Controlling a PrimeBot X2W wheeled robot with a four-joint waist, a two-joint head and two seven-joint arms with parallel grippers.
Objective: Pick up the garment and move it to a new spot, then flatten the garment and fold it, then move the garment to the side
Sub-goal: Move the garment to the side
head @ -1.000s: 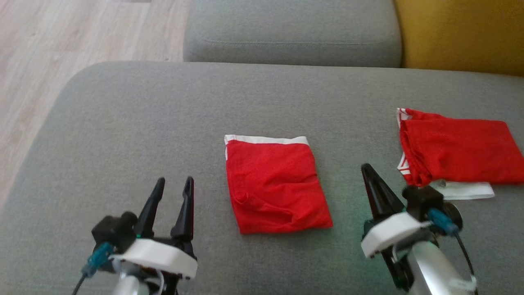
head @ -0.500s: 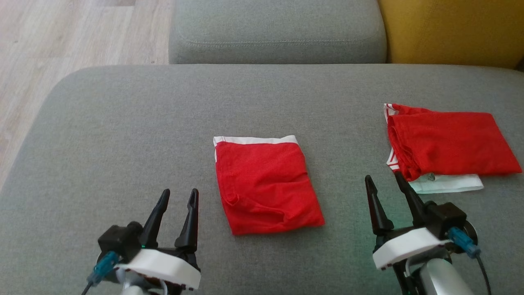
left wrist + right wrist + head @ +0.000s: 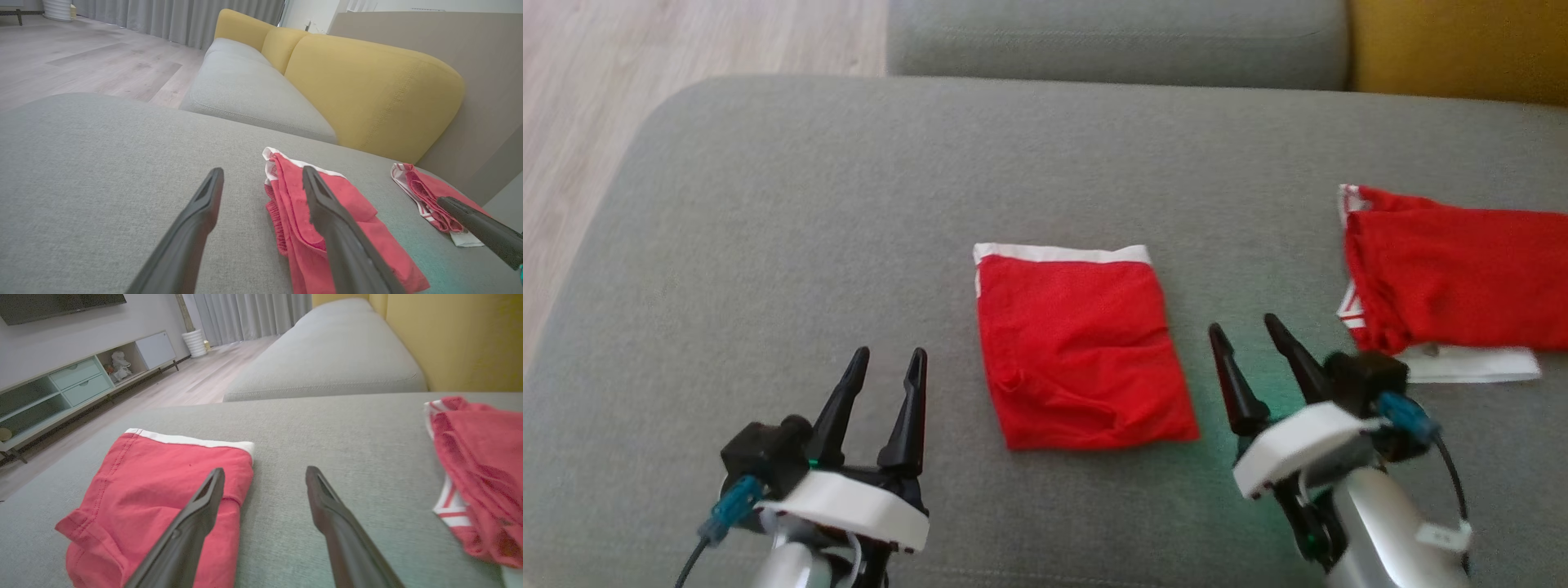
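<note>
The left gripper [image 3: 890, 355] is being held open over the grey cushion [image 3: 768, 204], with its two dark fingers parted and nothing being gripped between them. The right gripper [image 3: 1243, 325] is likewise being held open and empty, with its fingers tilted toward the left. The folded red garment [image 3: 1082, 351] is being seen lying flat on the cushion between the two grippers, just right of the left gripper and just left of the right one, and touched by neither. Its white waistband is being shown on the edge farthest from the fingers. A second red garment [image 3: 1454, 278] with white trim is being seen lying to the right of the right gripper, a little beyond its fingertips and apart from them.
</note>
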